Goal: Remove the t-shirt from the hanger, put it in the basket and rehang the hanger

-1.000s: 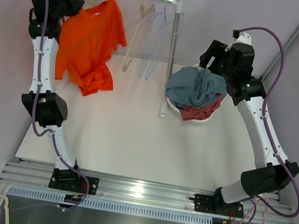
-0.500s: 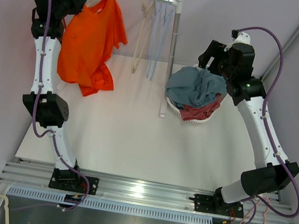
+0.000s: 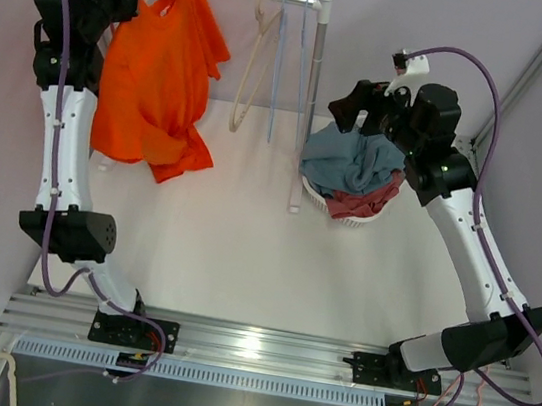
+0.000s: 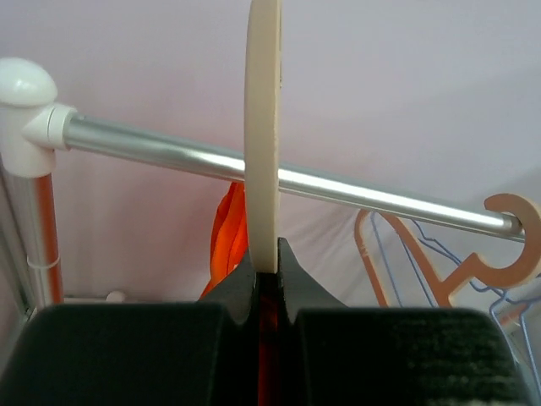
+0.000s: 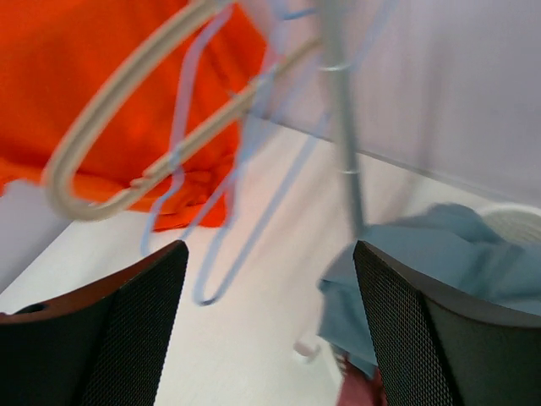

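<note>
**Left end effector** (image 4: 264, 269): pressed together on the hanger (image 4: 263, 127), pinching the flat cream neck just below its hook. The neck rises upright from the jaws and crosses in front of the rail (image 4: 211, 165). Its top is out of frame, so I cannot tell whether the hook sits on the rail.

**T-shirt** (image 3: 157, 76): orange, at the far left corner of the counter (image 3: 244, 250). It hangs directly below the left end effector. Its long axis is vertical, and the hem is bunched just above the counter surface.

**Right end effector** (image 5: 266, 254): spread wide and holding nothing. It is over the basket (image 3: 350, 217), near the far right edge, with its opening turned toward the shirt.

**Governing relation:** the shirt lies well to the left of the right end effector. The post (image 3: 312, 88) and the spare hangers (image 3: 256, 60) stand between them.

**Judgement:**
- The left arm is nearer but is occupied holding the hanger.
- The free right arm would have to cross leftward past the post to draw the shirt down along its vertical axis.
- The spare hangers are a snag risk on that path.
</note>
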Available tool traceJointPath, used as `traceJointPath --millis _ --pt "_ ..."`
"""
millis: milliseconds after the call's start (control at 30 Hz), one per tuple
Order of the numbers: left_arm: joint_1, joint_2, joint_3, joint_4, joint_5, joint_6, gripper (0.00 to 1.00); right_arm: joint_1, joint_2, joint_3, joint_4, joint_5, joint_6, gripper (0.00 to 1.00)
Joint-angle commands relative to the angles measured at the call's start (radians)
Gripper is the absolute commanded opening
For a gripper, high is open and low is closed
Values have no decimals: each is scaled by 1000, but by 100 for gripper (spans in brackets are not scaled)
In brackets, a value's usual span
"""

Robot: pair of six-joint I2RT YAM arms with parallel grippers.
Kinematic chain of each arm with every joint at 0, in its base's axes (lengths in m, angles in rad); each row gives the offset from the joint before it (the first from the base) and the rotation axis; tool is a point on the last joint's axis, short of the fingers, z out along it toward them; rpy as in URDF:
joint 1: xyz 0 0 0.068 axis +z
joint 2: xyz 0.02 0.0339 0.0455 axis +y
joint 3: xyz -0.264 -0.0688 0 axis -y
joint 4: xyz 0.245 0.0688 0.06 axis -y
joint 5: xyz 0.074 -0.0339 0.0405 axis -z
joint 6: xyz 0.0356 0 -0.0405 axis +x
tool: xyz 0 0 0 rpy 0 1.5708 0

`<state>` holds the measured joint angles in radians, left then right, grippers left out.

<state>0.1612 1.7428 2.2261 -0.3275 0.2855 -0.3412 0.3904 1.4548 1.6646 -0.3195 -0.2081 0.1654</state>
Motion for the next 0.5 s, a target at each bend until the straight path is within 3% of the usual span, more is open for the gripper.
traceJointPath --millis 0,200,467 --pt "-31 -136 -55 50 -153 -28 1 79 -33 -25 108 -229 -69 84" --pt "-103 -362 -374 64 -354 -32 1 312 -10 -64 166 -277 -110 90" --pt "-150 -575 -563 -14 -493 -90 1 560 45 -152 391 -288 -20 93"
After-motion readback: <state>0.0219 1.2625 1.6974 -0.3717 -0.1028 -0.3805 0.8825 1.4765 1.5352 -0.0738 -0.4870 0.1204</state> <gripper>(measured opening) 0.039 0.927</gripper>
